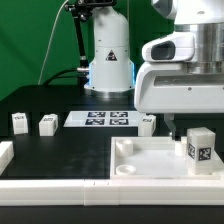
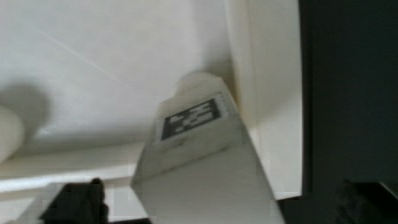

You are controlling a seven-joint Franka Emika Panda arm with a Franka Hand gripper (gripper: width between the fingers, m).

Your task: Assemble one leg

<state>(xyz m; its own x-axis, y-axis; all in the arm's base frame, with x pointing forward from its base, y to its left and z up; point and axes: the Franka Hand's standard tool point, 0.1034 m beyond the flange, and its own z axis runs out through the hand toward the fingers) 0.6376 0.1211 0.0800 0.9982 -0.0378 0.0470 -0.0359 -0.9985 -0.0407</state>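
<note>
One leg (image 1: 200, 147), a small white post with a black-and-white tag, stands upright on the white tabletop (image 1: 150, 165) near the corner at the exterior view's right. In the wrist view the leg (image 2: 199, 140) runs up between my fingers, its far end on the tabletop (image 2: 107, 60) close to the edge. My gripper (image 1: 184, 128) is over the leg's top with one dark finger (image 2: 75, 203) on each side (image 2: 210, 206). A gap shows between that finger and the leg, so the jaws look open. Three more legs lie on the black table: (image 1: 19, 121), (image 1: 46, 124), (image 1: 146, 124).
The marker board (image 1: 103, 118) lies at the back in front of the robot base (image 1: 108, 60). A white raised border (image 1: 40, 187) runs along the front and the exterior view's left. Black table (image 2: 347, 90) lies beyond the tabletop's edge.
</note>
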